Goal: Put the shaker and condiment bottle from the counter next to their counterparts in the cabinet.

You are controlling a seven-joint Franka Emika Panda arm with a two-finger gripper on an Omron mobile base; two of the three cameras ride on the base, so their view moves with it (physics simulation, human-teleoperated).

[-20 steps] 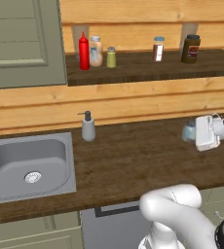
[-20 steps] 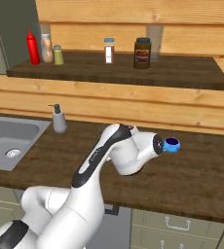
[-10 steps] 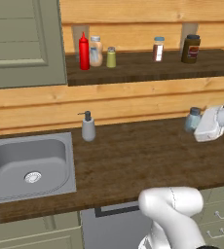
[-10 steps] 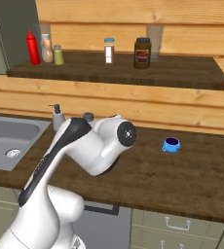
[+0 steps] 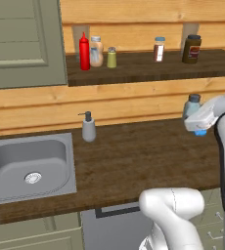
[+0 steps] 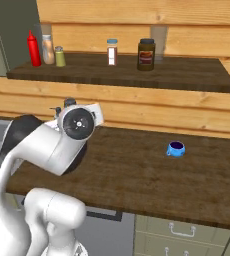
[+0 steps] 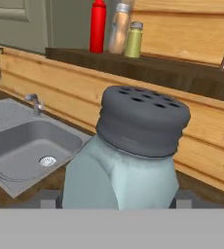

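My gripper [image 7: 119,198] is shut on the pale blue-grey shaker [image 7: 126,168], whose grey holed cap [image 7: 143,119] looms close in the hand view. In the left base view the shaker [image 5: 192,104] hangs in the gripper [image 5: 193,113] above the counter [image 5: 134,161], at the right. The red condiment bottle [image 5: 84,51] stands on the cabinet shelf [image 5: 148,71], beside the peach bottle [image 5: 96,51] and the yellow-green shaker [image 5: 111,57]. The same three stand at the shelf's left end: red bottle [image 6: 33,48], peach bottle [image 6: 48,49], yellow-green shaker [image 6: 60,56].
A grey soap dispenser [image 5: 88,128] stands beside the steel sink [image 5: 56,151]. A small blue cup [image 6: 176,148] sits on the counter to the right. A blue-capped jar [image 5: 158,49] and a dark jar [image 5: 191,49] stand further right on the shelf. The grey-green door [image 5: 21,44] hangs at left.
The gripper has lifted the shaker off the counter and carried it up and leftward, away from the blue cup. The arm has swung left in the right base view.
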